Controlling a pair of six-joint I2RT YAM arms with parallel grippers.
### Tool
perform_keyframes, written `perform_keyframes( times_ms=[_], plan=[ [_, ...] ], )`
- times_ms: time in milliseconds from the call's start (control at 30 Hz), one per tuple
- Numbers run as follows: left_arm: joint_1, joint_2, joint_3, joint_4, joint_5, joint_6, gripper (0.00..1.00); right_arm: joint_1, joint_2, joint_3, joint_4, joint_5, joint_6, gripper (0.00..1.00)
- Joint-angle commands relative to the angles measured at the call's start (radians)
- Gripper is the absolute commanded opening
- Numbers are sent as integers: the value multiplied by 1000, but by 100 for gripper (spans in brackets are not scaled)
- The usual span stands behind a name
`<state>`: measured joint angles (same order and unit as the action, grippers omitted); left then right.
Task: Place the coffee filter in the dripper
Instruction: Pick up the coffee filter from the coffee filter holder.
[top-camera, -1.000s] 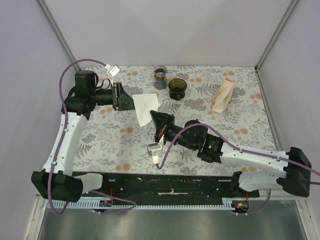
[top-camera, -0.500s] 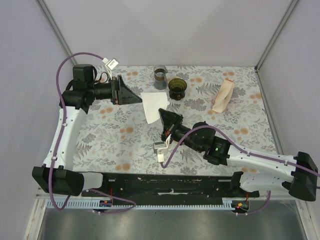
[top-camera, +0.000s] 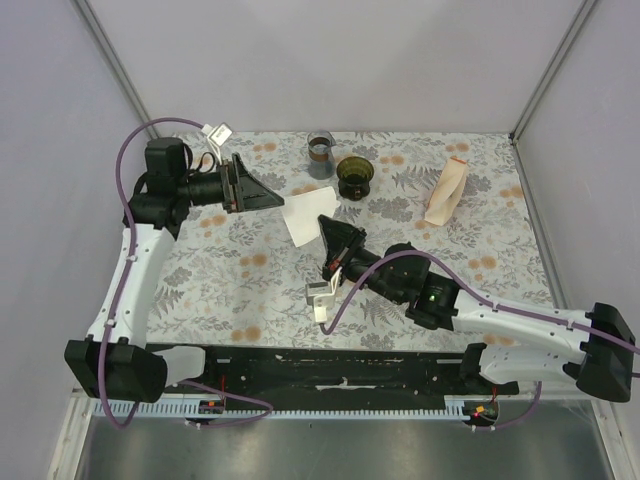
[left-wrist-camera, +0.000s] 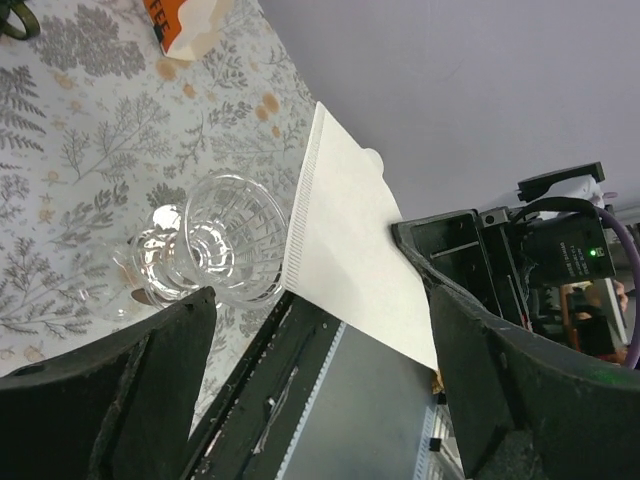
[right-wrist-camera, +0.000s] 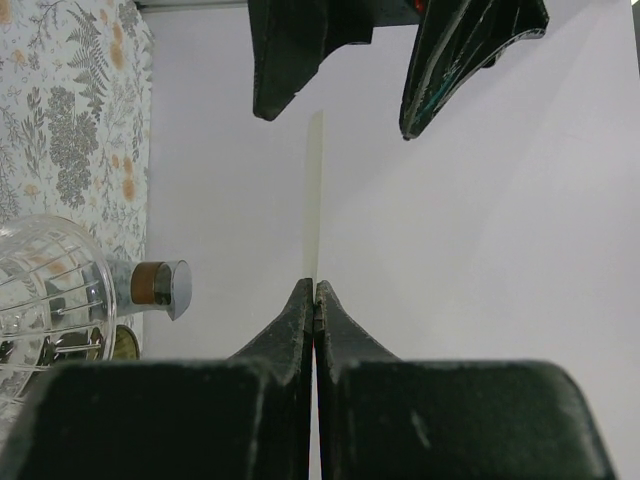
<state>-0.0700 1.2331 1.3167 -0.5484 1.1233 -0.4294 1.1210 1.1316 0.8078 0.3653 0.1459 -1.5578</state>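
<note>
The coffee filter (top-camera: 300, 218) is a flat white paper fan held up in the air over the middle of the table. My right gripper (top-camera: 323, 224) is shut on its near corner. In the right wrist view the filter (right-wrist-camera: 315, 190) shows edge-on, rising from the closed right gripper (right-wrist-camera: 315, 291). My left gripper (top-camera: 280, 199) is open, its tips at the filter's left edge. In the left wrist view the filter (left-wrist-camera: 350, 240) stands between the spread fingers of the left gripper (left-wrist-camera: 300, 268). The dark green dripper (top-camera: 355, 176) stands empty at the back centre.
A glass jar with a brown band (top-camera: 320, 153) stands left of the dripper. A pale peach packet (top-camera: 446, 192) lies at the back right. A clear glass carafe (left-wrist-camera: 215, 250) sits below the filter and also shows in the right wrist view (right-wrist-camera: 40, 300).
The right gripper carried the filter slightly to the right. The left gripper opened wider so that its open fingers now meet the filter's edge.
</note>
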Motion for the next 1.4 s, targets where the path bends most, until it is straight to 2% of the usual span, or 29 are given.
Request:
perform_keyframes(
  times_ms=[0, 233, 300, 367, 533, 633, 667, 733, 800, 867, 933, 1000, 1133, 1233, 1367],
  plan=[
    [-36, -15, -24, 90, -8, -86, 93, -3, 16, 39, 69, -19, -36, 0],
    [-76, -12, -37, 102, 4, -88, 93, 11, 66, 79, 78, -55, -48, 0],
    [-85, -11, -50, 107, 7, -88, 90, 13, 86, 90, 86, -55, -51, 0],
    [-93, -11, -71, 119, 6, -103, 73, 13, 102, 97, 93, -55, -48, 0],
    [-93, -7, -90, 139, 26, -115, 4, 14, 103, 99, 75, -74, -19, 0],
    [-93, -4, -70, 125, 32, -95, 2, 13, 85, 82, 84, -72, 82, 1],
    [-93, -1, -59, 110, 29, -82, 2, 11, 68, 77, 101, -71, 163, 11],
    [-93, 6, -25, 44, 3, -4, 2, 5, 2, 82, 64, -69, 359, 43],
    [-93, 11, 28, -39, -49, 88, 2, -26, -79, 93, -14, -112, 580, 69],
    [-93, 12, 82, -103, -101, 170, 2, -110, -162, 96, -81, -242, 836, 89],
    [-94, 14, 130, -151, -126, 234, 2, -244, -223, 97, -136, -426, 1090, 97],
    [-97, 16, 174, -182, -134, 279, 2, -379, -243, 112, -184, -552, 1331, 98],
    [-116, 12, 230, -226, -151, 342, 2, -552, -188, 178, -282, -753, 1626, 93],
    [-145, 5, 234, -249, -189, 372, 2, -583, -126, 211, -253, -891, 1800, 87],
    [-189, -7, 223, -257, -232, 383, 2, -584, -24, 263, -207, -969, 1947, 73]
  ],
)
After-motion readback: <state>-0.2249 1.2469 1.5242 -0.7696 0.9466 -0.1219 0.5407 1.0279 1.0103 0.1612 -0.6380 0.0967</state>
